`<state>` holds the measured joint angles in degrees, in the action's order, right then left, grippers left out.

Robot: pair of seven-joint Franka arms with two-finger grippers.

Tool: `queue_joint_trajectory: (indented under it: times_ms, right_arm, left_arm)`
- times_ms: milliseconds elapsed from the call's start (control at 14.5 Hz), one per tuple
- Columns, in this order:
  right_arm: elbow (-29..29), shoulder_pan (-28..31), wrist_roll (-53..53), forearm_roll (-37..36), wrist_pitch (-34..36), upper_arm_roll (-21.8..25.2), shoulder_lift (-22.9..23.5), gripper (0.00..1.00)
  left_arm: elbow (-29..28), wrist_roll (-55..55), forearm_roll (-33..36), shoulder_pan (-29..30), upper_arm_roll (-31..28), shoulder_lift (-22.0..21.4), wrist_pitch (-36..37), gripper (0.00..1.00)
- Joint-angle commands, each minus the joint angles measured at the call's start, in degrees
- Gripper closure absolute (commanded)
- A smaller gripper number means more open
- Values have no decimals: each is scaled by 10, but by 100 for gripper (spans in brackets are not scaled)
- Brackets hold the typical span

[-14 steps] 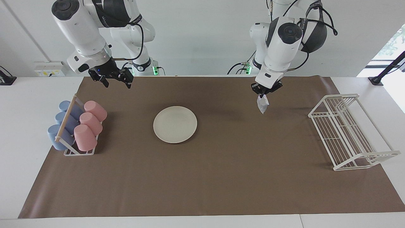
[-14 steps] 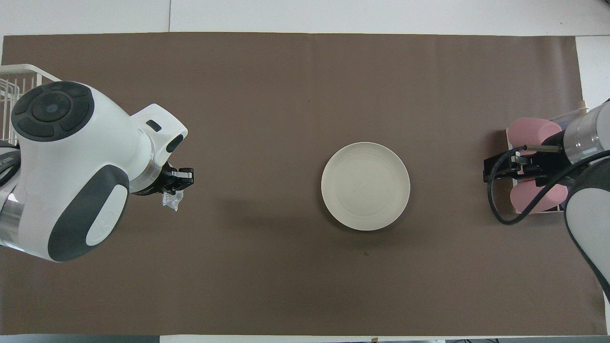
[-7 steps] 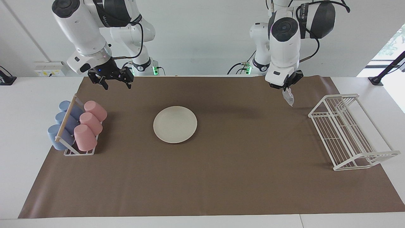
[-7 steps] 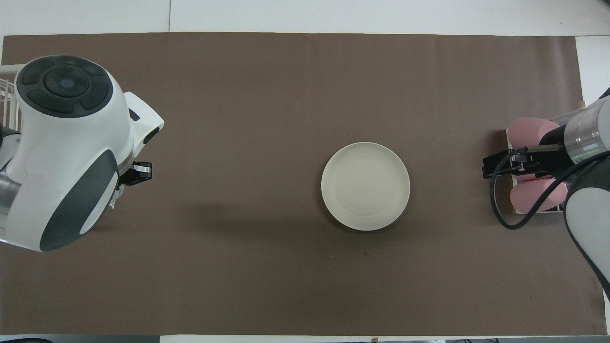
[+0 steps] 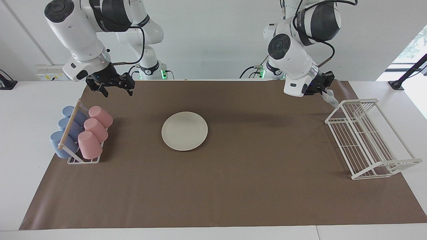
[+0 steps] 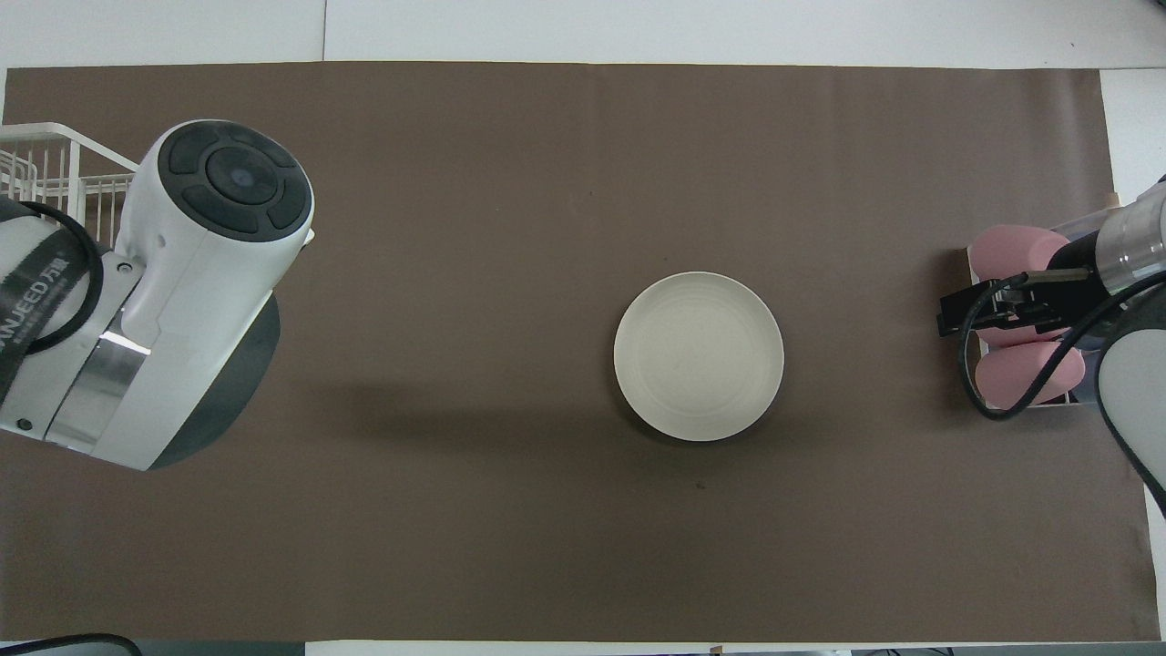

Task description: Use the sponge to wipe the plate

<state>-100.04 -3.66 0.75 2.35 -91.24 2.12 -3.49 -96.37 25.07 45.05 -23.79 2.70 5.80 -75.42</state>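
We see left hand (image 5: 324, 89) clamped on sponge (image 5: 329, 96) by the wire rack (image 5: 367, 140), well apart from plate (image 5: 184, 130); right hand (image 5: 115, 87) waits wide; can't confirm any wiping.

Three pink cups (image 5: 96, 130), three blue cups (image 5: 68, 128), one plate (image 5: 184, 130), two racks (image 5: 365, 138).

Bright, even, diffuse light from above. Soft broad shadows on brown mat (image 5: 233, 186) beneath the arms; thin one under plate (image 5: 184, 130). Daylight glare at window edge, left arm's end. Sharp focus throughout; no motion blur, slight edge distortion.
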Motion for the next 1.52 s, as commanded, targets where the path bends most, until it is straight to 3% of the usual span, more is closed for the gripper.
queue_joint_trajectory:
  times_ms: [0, 346, 553, 830, 1452]
  right_arm:
    - [16, -5, -9, -16, 14, 3, 8, 0]
    - [16, -3, -9, -16, 16, 3, 8, 0]
    - [16, -3, -8, -17, 14, 3, 8, 0]
    - [16, -5, -8, -17, 11, 3, 8, 0]
    - [16, -6, -8, -17, 11, 3, 8, 0]
  left_arm:
    - [-2, -8, 75, -4, -4, 16, 22, 100]
    - [-23, -63, 181, 42, -6, 39, -6, 100]
    - [-22, -63, 224, 61, -8, 94, -13, 100]
    - [-20, -63, 240, 80, -8, 143, -51, 100]
    - [-41, -6, 196, 120, -7, 150, -126, 100]
